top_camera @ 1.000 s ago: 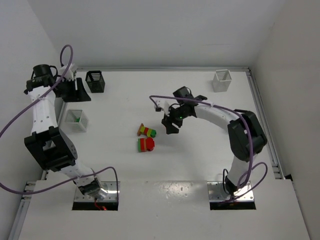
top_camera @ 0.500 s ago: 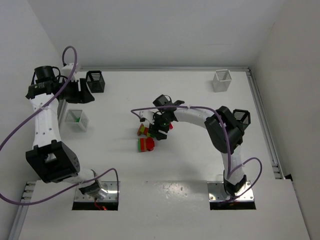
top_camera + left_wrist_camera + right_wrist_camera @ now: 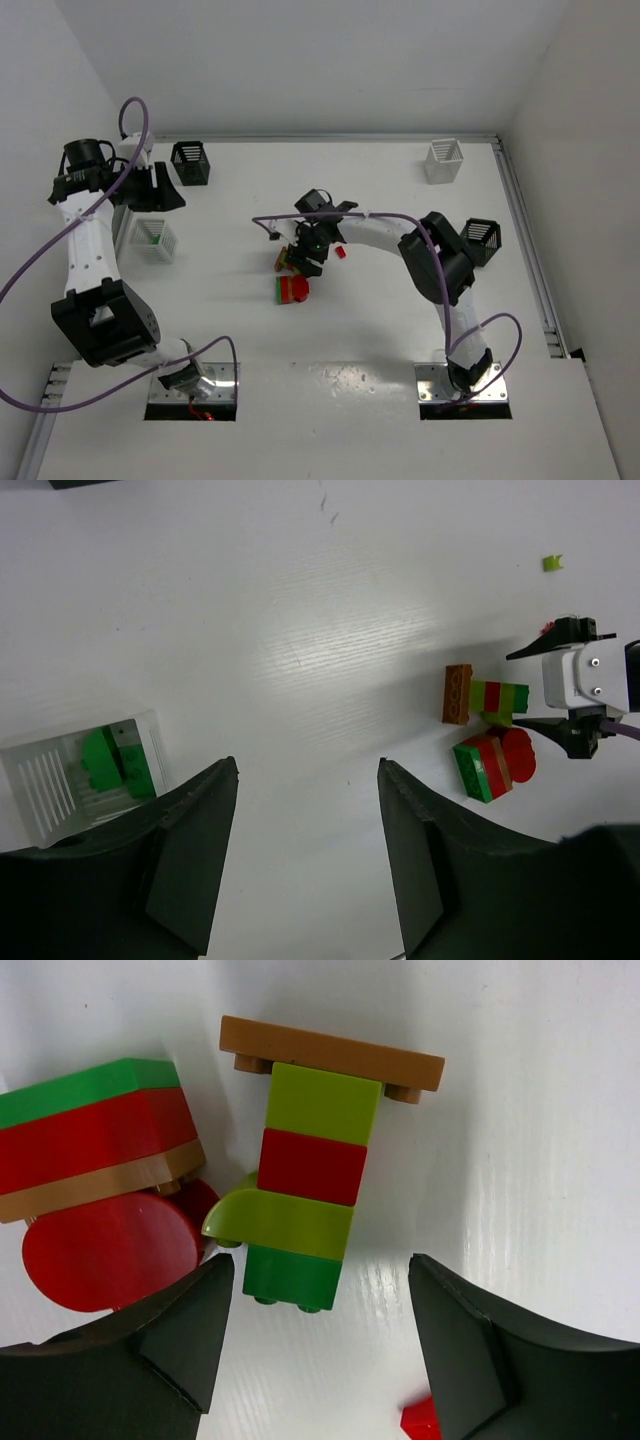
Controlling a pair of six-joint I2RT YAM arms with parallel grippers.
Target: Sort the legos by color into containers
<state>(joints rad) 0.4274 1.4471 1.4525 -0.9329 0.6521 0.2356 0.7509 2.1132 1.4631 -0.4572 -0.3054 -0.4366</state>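
A multicolour lego stack (image 3: 310, 1185) lies flat: a brown plate, then yellow-green, red, yellow-green and green bricks. My right gripper (image 3: 320, 1262) (image 3: 308, 252) is open just over it, and the stack's green end sits between the fingertips. A green-red-brown stack on a red round piece (image 3: 100, 1175) (image 3: 292, 290) lies beside it. A small red piece (image 3: 420, 1420) (image 3: 341, 252) rests on the table near my right finger. My left gripper (image 3: 305, 765) (image 3: 158, 195) is open and empty above the table, close to a white container (image 3: 40, 790) (image 3: 152, 238) holding green legos (image 3: 115, 763).
A black container (image 3: 190, 163) stands at the back left, a white container (image 3: 444, 160) at the back right, and another black container (image 3: 480, 238) at the right by my right arm. A tiny yellow-green piece (image 3: 551, 564) lies alone on the table.
My right gripper has swung left and down onto the multicolour stack and opened wider. A small red piece now lies beside it. My left gripper has shifted slightly.
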